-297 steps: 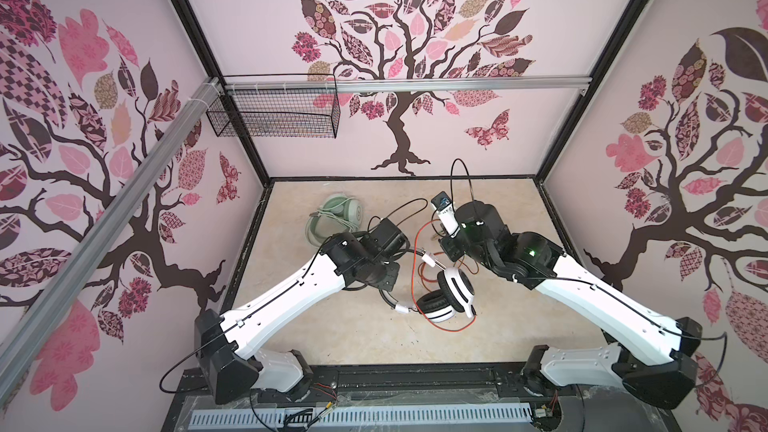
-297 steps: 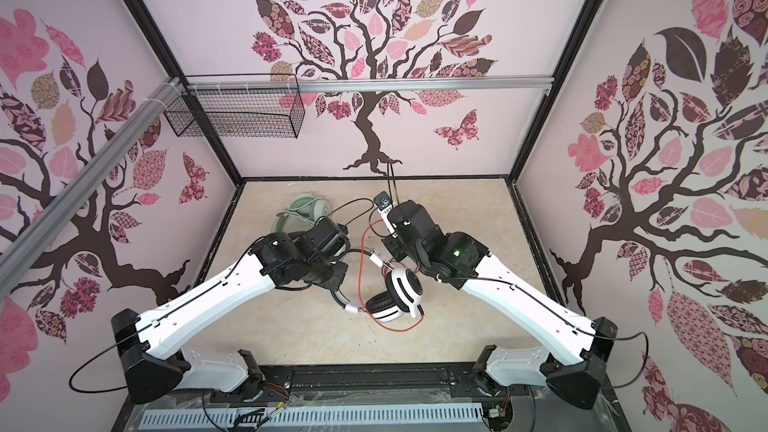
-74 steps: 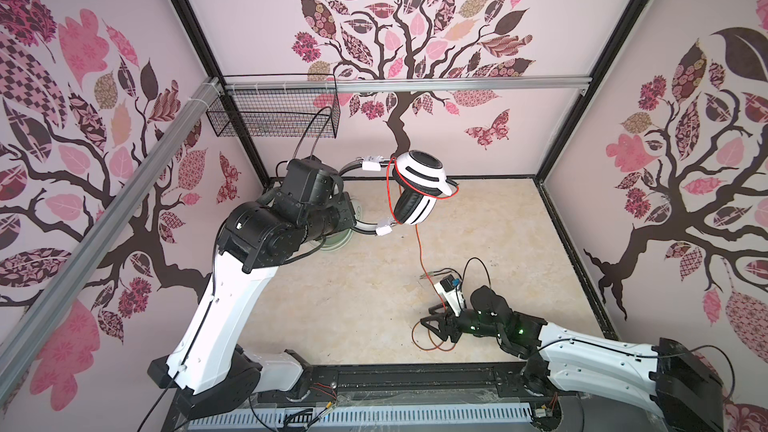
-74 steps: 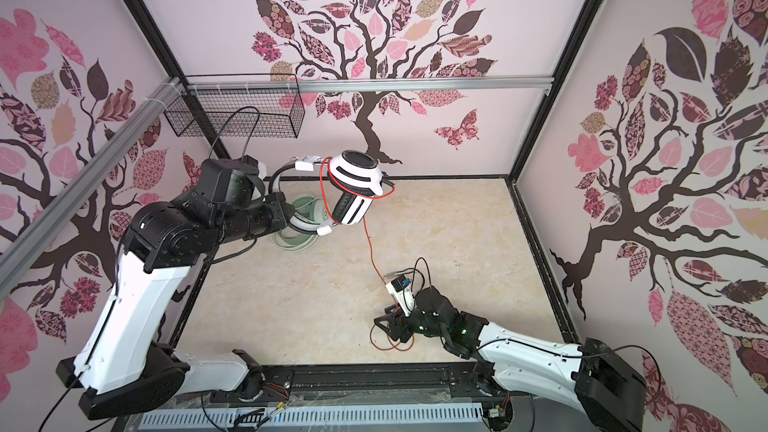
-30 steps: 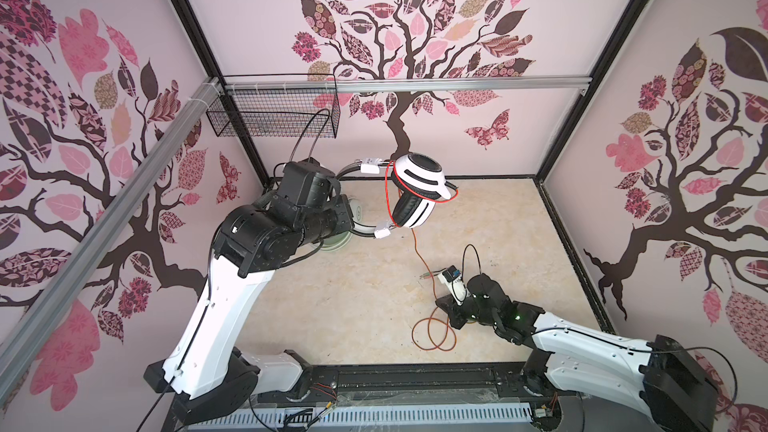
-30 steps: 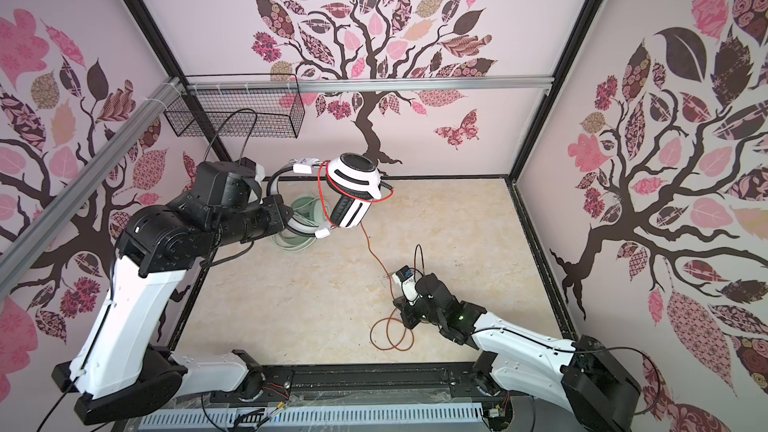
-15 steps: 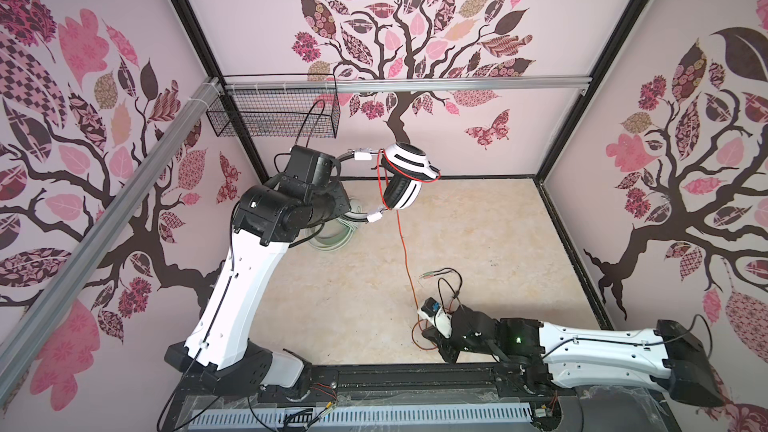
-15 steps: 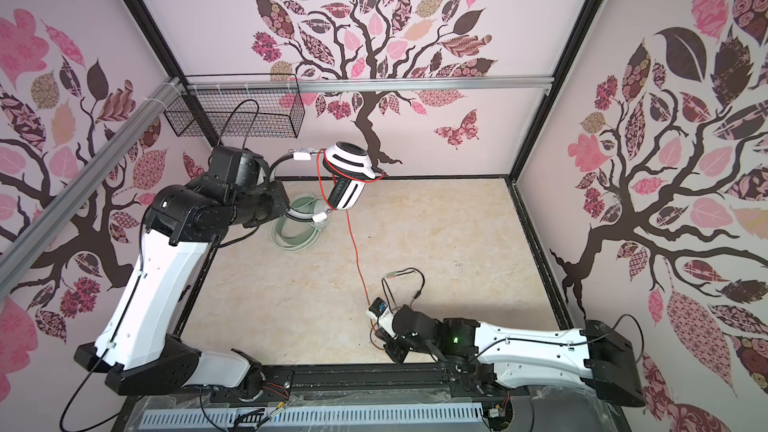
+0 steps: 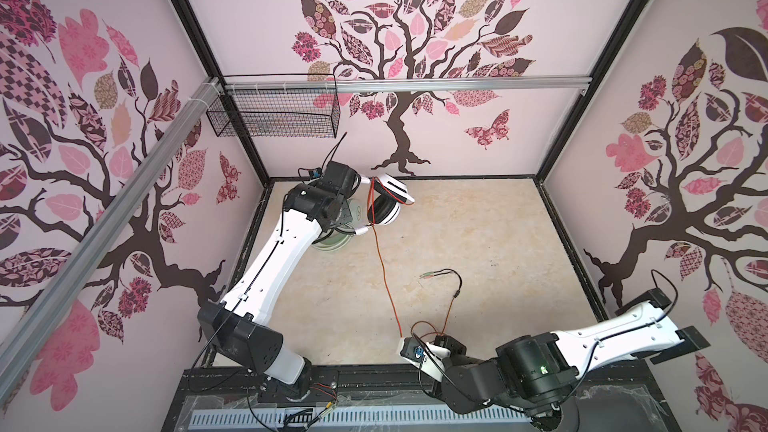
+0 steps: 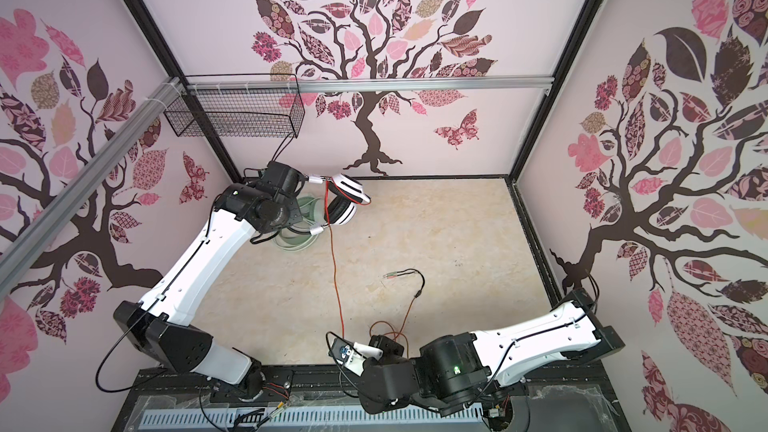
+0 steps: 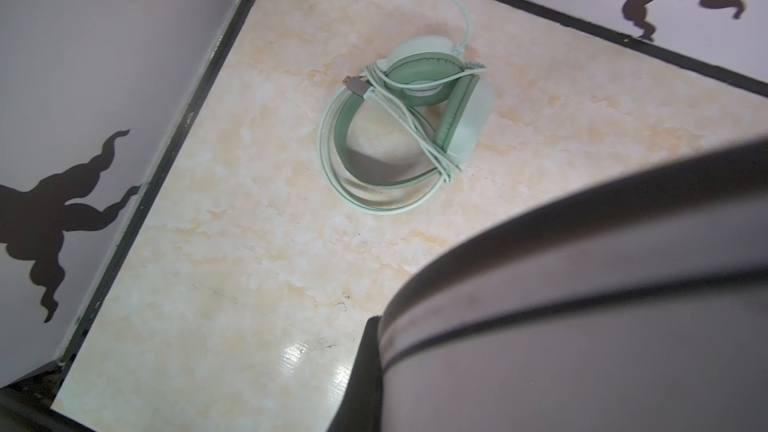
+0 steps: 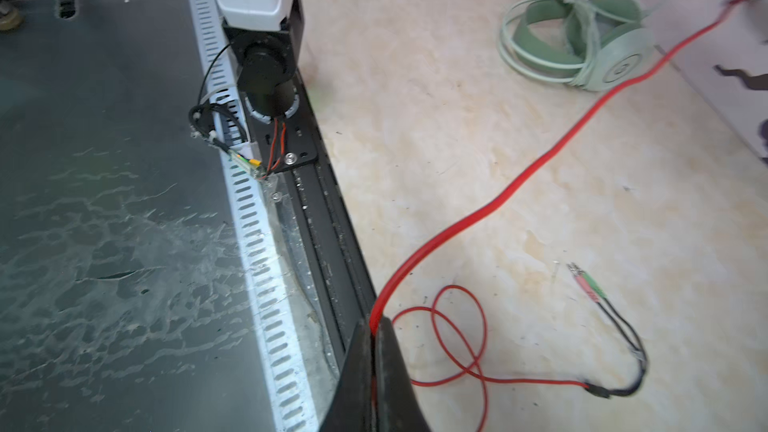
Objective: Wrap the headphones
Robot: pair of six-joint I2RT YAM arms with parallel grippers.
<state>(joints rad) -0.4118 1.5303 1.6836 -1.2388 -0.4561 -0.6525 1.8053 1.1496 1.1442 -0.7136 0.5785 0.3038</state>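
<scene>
1. In both top views the white headphones (image 9: 384, 205) (image 10: 343, 201), with black pads, appear left of centre near the back wall. They are held up clear of the tabletop (image 9: 478, 243).
2. The left gripper (image 9: 348, 198) has its jaws clenched on the headband (image 11: 582, 284). The band fills the lower right of the left wrist view as a blurred grey and black arc. One dark jaw tip shows against it at the bottom centre.
3. The orange-red cord (image 9: 384, 276) (image 10: 336, 284) loops around the earcups. From there it runs down the frame in a nearly straight line to the bottom centre.
4. The right gripper (image 12: 374, 334) sits at the bottom centre of the right wrist view, well above the front edge of the tabletop. Its jaws are pinched tight on the orange-red cord.
5. Past the jaws the slack lies in a loose loop (image 12: 457, 338) on the tabletop. It then becomes a black split lead ending in pink and green plugs (image 12: 586, 284) (image 9: 428, 275), which lie apart from both arms.
6. The mint-green headphones (image 11: 415, 118) (image 12: 582, 43) lie on the tabletop at the back left, partly under the left arm in both top views. Their pale cord is wound around the earcups and band.
7. A wire basket (image 9: 274, 114) hangs from the rail at upper left.
</scene>
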